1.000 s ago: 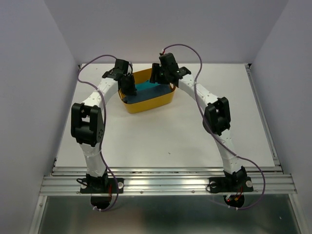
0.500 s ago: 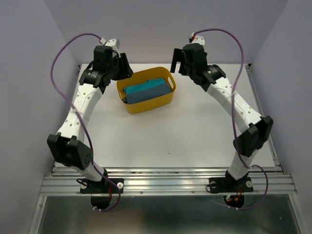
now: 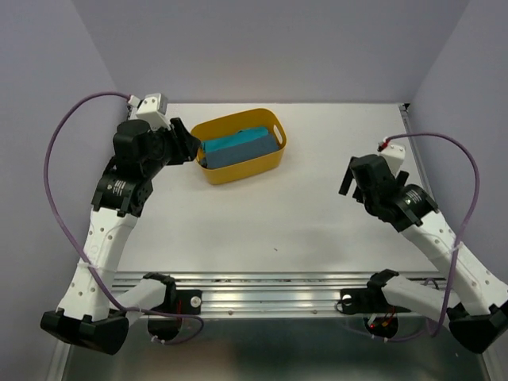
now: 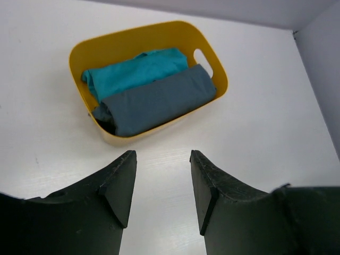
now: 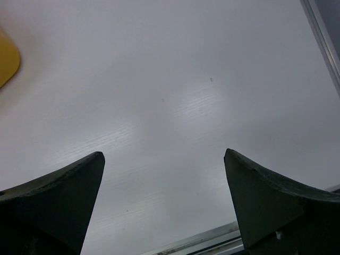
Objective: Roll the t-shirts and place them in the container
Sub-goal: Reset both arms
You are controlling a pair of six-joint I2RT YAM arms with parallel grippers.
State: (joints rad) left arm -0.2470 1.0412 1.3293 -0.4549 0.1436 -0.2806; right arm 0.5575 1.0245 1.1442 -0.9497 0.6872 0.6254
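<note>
Yellow tub (image 3: 242,168) w/ handles, far-left on white table (image 3: 317,214); speck (image 3: 275,249), maybe dirt.

On my right wrist camera I see the right gripper (image 5: 162,153) with its two dark fingers (image 5: 53,196) spread wide, and nothing is between them. Under it lies only the bare white table (image 5: 159,79), with one tiny dark speck (image 5: 211,79) on it. A small yellow piece of the tub (image 5: 6,61) shows at the left border, and a metal rail (image 5: 204,238) runs along the bottom edge.
</note>
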